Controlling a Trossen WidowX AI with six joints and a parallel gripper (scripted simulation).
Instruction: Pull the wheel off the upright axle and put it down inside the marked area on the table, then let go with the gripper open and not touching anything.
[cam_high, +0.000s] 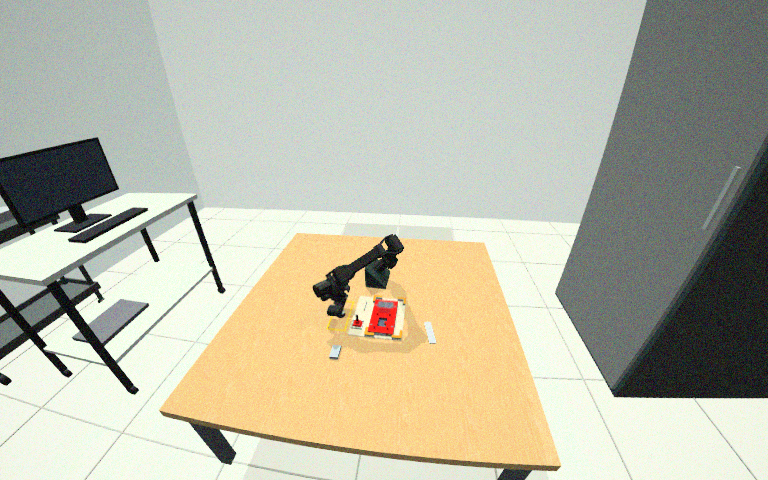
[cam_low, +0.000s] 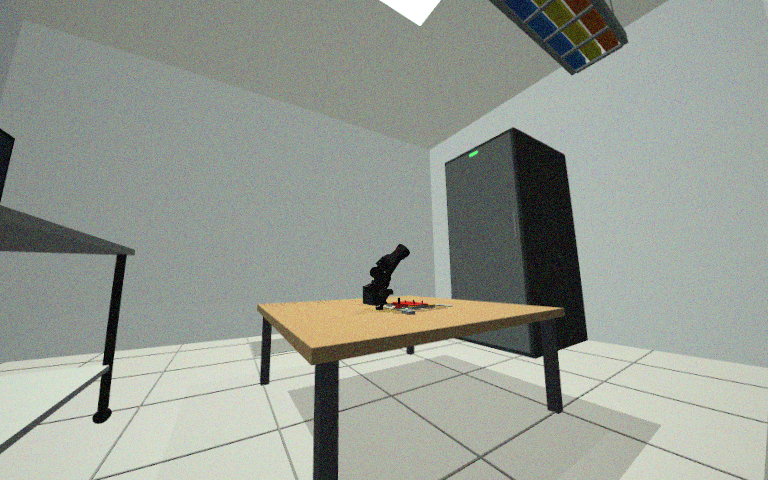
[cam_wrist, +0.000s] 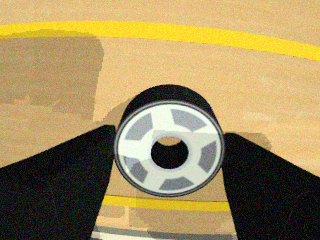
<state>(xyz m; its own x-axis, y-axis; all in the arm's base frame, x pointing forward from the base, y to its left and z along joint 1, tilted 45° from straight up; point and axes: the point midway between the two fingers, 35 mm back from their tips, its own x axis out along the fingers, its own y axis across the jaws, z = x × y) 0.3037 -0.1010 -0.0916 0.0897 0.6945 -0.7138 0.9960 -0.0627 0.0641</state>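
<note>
The wheel (cam_wrist: 137, 172), black with a white and grey spoked face and a round centre hole, is held face up between the fingers of my gripper (cam_wrist: 170, 140) (cam_high: 336, 312) (cam_low: 380, 307). It is off the upright axle (cam_high: 356, 319) (cam_low: 398, 300), a black post on a red base. The marked area (cam_wrist: 165, 31) (cam_high: 338, 330) is a yellow outline on the table; in the wrist view the wheel shows between its two long lines. The wheel is low, near the table; whether it touches the wood cannot be told. In the top view the fingers hide part of the outline.
A cream board with a red panel (cam_high: 376, 325) lies right beside the marked area in the top view. A small grey block (cam_high: 335, 351) (cam_low: 408, 311) lies in front of the area. A pale flat bar (cam_high: 430, 332) lies to the board's right.
</note>
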